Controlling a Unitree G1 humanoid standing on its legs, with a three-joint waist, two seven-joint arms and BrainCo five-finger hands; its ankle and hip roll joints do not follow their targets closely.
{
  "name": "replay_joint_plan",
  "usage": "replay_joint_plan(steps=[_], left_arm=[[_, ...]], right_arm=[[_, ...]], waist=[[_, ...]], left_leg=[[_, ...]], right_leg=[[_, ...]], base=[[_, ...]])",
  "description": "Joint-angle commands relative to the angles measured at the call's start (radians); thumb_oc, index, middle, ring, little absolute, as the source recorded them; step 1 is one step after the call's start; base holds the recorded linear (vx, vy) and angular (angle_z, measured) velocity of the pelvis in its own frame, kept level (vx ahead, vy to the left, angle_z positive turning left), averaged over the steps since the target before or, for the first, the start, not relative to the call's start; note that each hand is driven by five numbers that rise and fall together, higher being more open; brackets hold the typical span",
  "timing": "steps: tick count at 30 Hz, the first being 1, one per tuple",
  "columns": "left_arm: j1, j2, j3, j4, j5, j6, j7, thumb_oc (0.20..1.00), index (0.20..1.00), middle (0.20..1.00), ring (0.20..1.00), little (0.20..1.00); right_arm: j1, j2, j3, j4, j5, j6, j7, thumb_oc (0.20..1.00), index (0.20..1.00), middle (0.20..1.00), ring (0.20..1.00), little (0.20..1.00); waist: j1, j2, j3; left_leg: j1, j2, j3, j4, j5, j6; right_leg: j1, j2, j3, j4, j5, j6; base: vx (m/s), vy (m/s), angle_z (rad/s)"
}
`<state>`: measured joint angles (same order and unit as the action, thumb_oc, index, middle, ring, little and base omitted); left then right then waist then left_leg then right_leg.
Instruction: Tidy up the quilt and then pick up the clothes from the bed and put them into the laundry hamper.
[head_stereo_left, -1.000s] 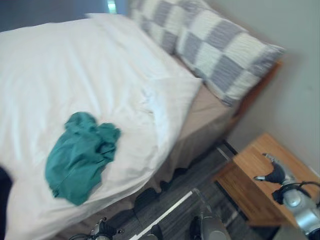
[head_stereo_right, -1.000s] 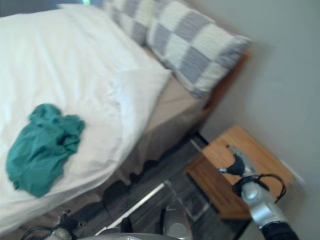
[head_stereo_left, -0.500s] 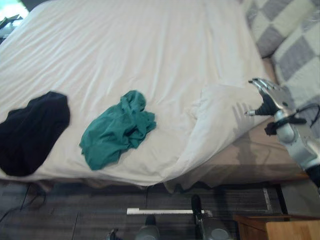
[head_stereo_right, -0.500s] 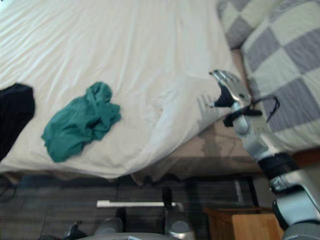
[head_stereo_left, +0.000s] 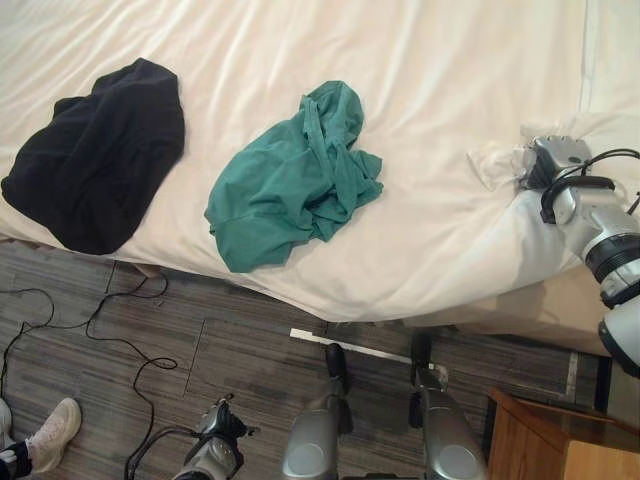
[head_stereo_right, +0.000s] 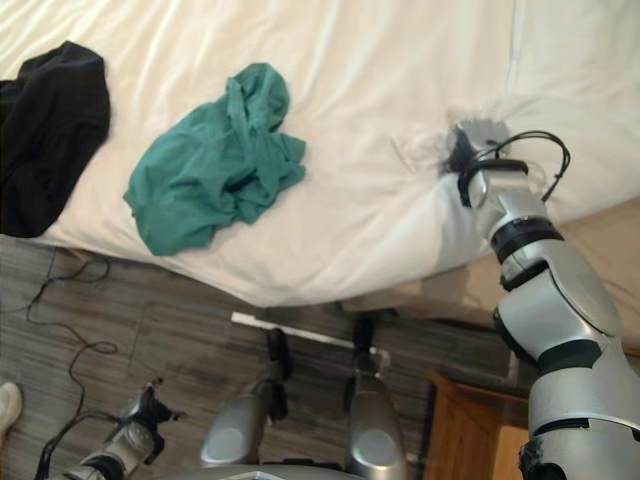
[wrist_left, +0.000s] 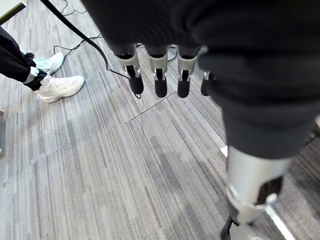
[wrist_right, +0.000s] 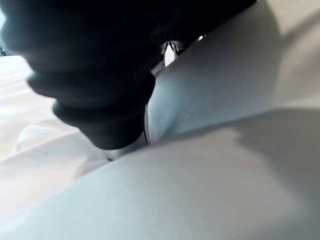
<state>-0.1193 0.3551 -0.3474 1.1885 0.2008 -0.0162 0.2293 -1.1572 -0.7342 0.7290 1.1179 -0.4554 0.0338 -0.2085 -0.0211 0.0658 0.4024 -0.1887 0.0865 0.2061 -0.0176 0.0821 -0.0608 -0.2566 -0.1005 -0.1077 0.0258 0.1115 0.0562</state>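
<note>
Covering the bed, the white quilt (head_stereo_left: 420, 120) lies mostly flat, with its folded-back corner bunched up on the robot's right near the bed's edge. The right hand (head_stereo_left: 548, 160) is pressed into that bunched corner, and the cloth puckers around it; the fingers are closing on the quilt. On the quilt toward the middle sits a crumpled teal garment (head_stereo_left: 295, 180), and close beside it on the robot's left lies a black garment (head_stereo_left: 100, 155), close to the bed's near edge. The left hand (wrist_left: 159, 72) hangs down beside the robot over the grey wood-look floor (wrist_left: 100, 165), its fingers straight and relaxed, holding nothing. A person's white shoes (wrist_left: 55, 80) stand on that floor, and the corner of a wooden nightstand (head_stereo_left: 560, 445) shows at the robot's lower right.
</note>
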Motion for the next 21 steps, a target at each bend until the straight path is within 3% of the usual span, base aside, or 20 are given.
replay_joint_plan(steps=[1, 3, 5, 6, 7, 8, 9, 11, 12, 13, 16, 19, 21], left_arm=[[0.002, 0.018, -0.026, 0.025, -0.015, -0.004, 0.016, 1.000, 1.000, 1.000, 1.000, 1.000], [0.000, 0.013, -0.028, 0.015, 0.013, 0.000, 0.015, 1.000, 1.000, 1.000, 1.000, 1.000], [0.021, -0.020, 0.035, 0.017, 0.020, 0.029, 0.012, 1.000, 1.000, 1.000, 1.000, 1.000], [0.021, -0.017, 0.031, 0.016, 0.020, 0.030, 0.012, 1.000, 1.000, 1.000, 1.000, 1.000], [0.026, -0.024, 0.073, 0.030, 0.016, 0.046, 0.011, 1.000, 1.000, 1.000, 1.000, 1.000], [0.029, -0.021, 0.118, 0.053, 0.035, 0.072, 0.002, 1.000, 1.000, 1.000, 1.000, 1.000], [0.029, -0.021, 0.116, 0.053, 0.034, 0.072, 0.002, 1.000, 1.000, 1.000, 1.000, 1.000], [0.044, -0.047, 0.144, 0.065, 0.051, 0.093, -0.004, 1.000, 1.000, 1.000, 1.000, 1.000], [0.044, -0.047, 0.143, 0.065, 0.051, 0.093, -0.004, 1.000, 1.000, 1.000, 1.000, 1.000], [0.052, -0.071, 0.159, 0.064, 0.019, 0.093, 0.002, 1.000, 1.000, 1.000, 1.000, 1.000], [0.062, -0.096, 0.174, 0.066, -0.028, 0.099, 0.007, 1.000, 1.000, 1.000, 1.000, 1.000], [0.081, -0.103, 0.183, 0.074, -0.055, 0.107, 0.005, 1.000, 1.000, 1.000, 1.000, 1.000], [0.087, -0.102, 0.184, 0.076, -0.062, 0.112, 0.007, 1.000, 1.000, 1.000, 1.000, 1.000]], right_arm=[[0.009, -0.046, 0.029, 0.026, 0.035, 0.037, -0.013, 0.200, 0.200, 0.200, 0.200, 0.200], [0.083, -0.067, -0.025, -0.054, 0.057, 0.032, -0.029, 0.200, 0.200, 0.200, 0.200, 0.200], [0.441, -0.096, -0.266, -0.327, 0.114, 0.025, -0.060, 0.200, 0.200, 0.200, 0.200, 0.200], [0.450, -0.097, -0.274, -0.334, 0.112, 0.028, -0.059, 0.200, 0.200, 0.200, 0.200, 0.200], [0.587, -0.096, -0.357, -0.425, 0.115, 0.021, -0.063, 0.200, 0.200, 0.200, 0.200, 0.200], [0.825, -0.074, -0.500, -0.550, 0.098, 0.029, -0.051, 1.000, 1.000, 1.000, 1.000, 1.000], [0.828, -0.074, -0.502, -0.552, 0.098, 0.030, -0.050, 1.000, 1.000, 1.000, 1.000, 1.000], [1.073, 0.057, -0.647, -0.589, 0.131, 0.039, -0.089, 1.000, 1.000, 1.000, 1.000, 1.000], [1.074, 0.058, -0.648, -0.589, 0.131, 0.040, -0.089, 1.000, 1.000, 1.000, 1.000, 1.000], [1.162, 0.173, -0.710, -0.554, 0.221, 0.037, -0.134, 1.000, 1.000, 1.000, 1.000, 1.000], [1.260, 0.300, -0.795, -0.476, 0.389, 0.035, -0.173, 1.000, 1.000, 1.000, 1.000, 1.000], [1.293, 0.342, -0.872, -0.396, 0.516, 0.042, -0.221, 1.000, 1.000, 1.000, 1.000, 1.000], [1.293, 0.323, -0.926, -0.371, 0.555, 0.048, -0.265, 1.000, 1.000, 1.000, 1.000, 1.000]], waist=[[-0.013, -0.031, -0.032], [-0.031, -0.040, -0.043], [-0.072, -0.061, -0.071], [-0.068, -0.063, -0.073], [-0.086, -0.070, -0.083], [-0.098, -0.089, -0.118], [-0.096, -0.089, -0.119], [-0.128, -0.112, -0.164], [-0.127, -0.112, -0.165], [-0.150, -0.117, -0.188], [-0.174, -0.123, -0.223], [-0.184, -0.129, -0.250], [-0.185, -0.132, -0.260]], left_leg=[[-0.014, 0.071, -0.025, 0.085, -0.036, -0.080], [0.008, 0.072, -0.017, 0.074, -0.042, -0.081], [0.071, 0.073, -0.003, 0.057, -0.064, -0.079], [0.069, 0.073, -0.003, 0.056, -0.060, -0.079], [0.092, 0.073, 0.000, 0.052, -0.072, -0.077], [0.126, 0.070, 0.004, 0.041, -0.082, -0.072], [0.126, 0.070, 0.005, 0.041, -0.082, -0.072], [0.187, 0.065, 0.026, 0.022, -0.102, -0.064], [0.187, 0.065, 0.026, 0.021, -0.101, -0.064], [0.218, 0.067, 0.040, 0.013, -0.115, -0.060], [0.239, 0.065, 0.052, 0.000, -0.113, -0.059], [0.259, 0.062, 0.061, -0.006, -0.119, -0.058], [0.269, 0.061, 0.063, -0.007, -0.125, -0.057]], right_leg=[[-0.062, -0.021, 0.047, 0.152, -0.165, 0.111], [-0.039, -0.018, 0.049, 0.128, -0.163, 0.111], [0.015, -0.017, 0.059, 0.098, -0.161, 0.113], [0.014, -0.017, 0.059, 0.094, -0.155, 0.113], [0.035, -0.015, 0.061, 0.089, -0.160, 0.114], [0.069, -0.015, 0.067, 0.065, -0.152, 0.116], [0.068, -0.015, 0.067, 0.064, -0.151, 0.116], [0.119, -0.013, 0.086, 0.035, -0.147, 0.119], [0.118, -0.013, 0.087, 0.034, -0.146, 0.119], [0.142, -0.016, 0.099, 0.022, -0.146, 0.124], [0.153, -0.019, 0.108, 0.005, -0.128, 0.130], [0.166, -0.022, 0.118, -0.004, -0.120, 0.137], [0.174, -0.025, 0.121, -0.006, -0.120, 0.140]], base=[[0.04, 0.009, 0.00], [0.04, 0.029, 0.00], [0.12, 0.055, 0.01], [0.10, 0.014, 0.02], [0.14, -0.008, -0.10], [0.15, -0.006, -0.13], [0.20, 0.012, -0.10], [0.15, 0.045, -0.19], [0.14, 0.070, -0.58], [0.10, 0.061, -0.60], [0.09, 0.082, -0.33], [0.06, 0.070, -0.27], [0.04, 0.051, -0.16]])
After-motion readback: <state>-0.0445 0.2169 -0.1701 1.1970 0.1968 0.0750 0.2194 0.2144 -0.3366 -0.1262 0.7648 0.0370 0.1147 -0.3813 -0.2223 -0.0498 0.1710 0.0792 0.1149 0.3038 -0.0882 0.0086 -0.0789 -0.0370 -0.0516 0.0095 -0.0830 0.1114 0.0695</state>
